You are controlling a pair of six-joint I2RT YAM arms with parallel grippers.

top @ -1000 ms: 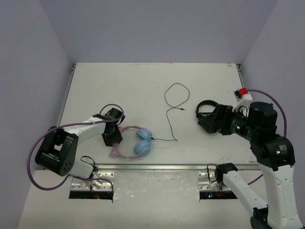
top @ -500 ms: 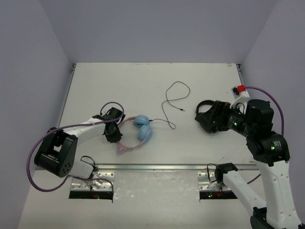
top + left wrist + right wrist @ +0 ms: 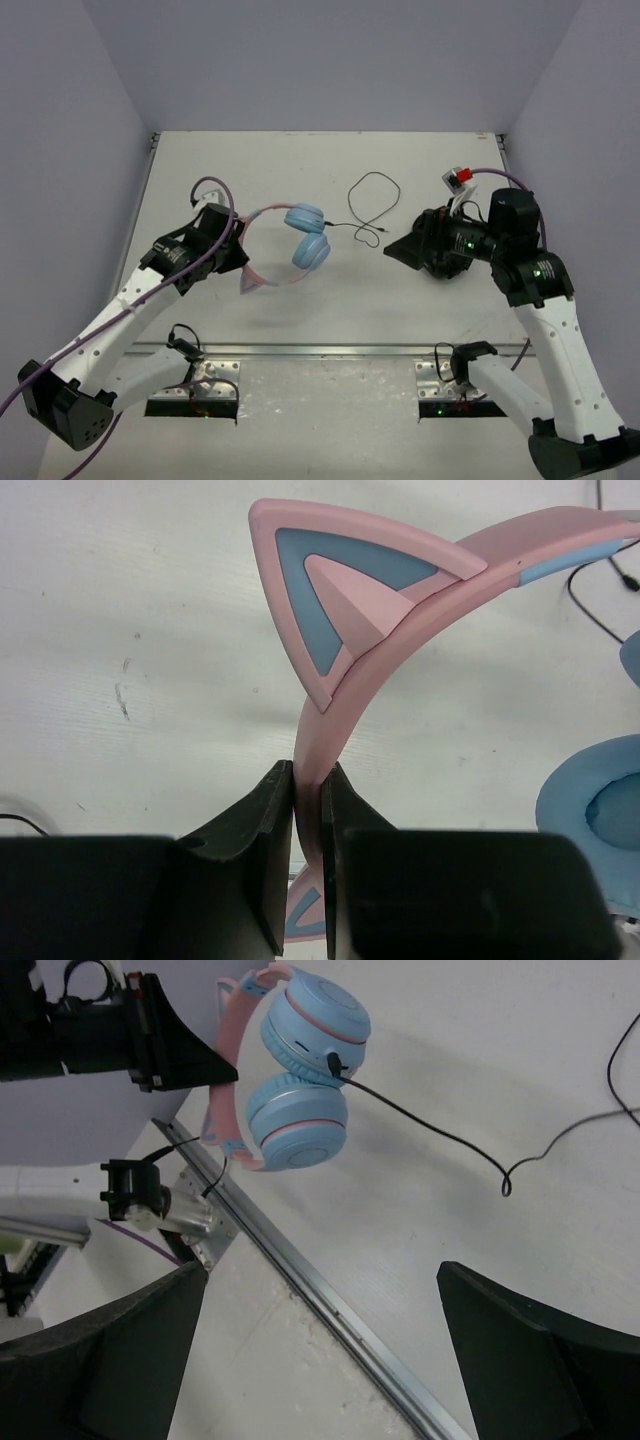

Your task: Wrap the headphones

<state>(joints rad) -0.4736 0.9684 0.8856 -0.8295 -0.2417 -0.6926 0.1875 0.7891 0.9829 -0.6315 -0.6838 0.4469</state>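
Left wrist view: left gripper (image 3: 308, 785) pinched tight on the pink headband (image 3: 420, 590), holding the headphones (image 3: 311, 250) clear of the table (image 3: 300, 160), probably so the cord (image 3: 430, 1130) trails free; right gripper (image 3: 318, 1280) wide, empty, facing them.

Overhead looks down; wrist views share headphones (image 3: 305, 1125), left apparently nearest.

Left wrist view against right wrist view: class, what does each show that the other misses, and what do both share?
Only left wrist: a close-up of the left gripper pinching the pink headband, just below a pink-and-blue triangular cat ear. Only right wrist: both round light-blue ear cups whole, the thin black cord plugged into one, a metal rail, and the open right gripper. Both: the cat-ear headphones and the white table.
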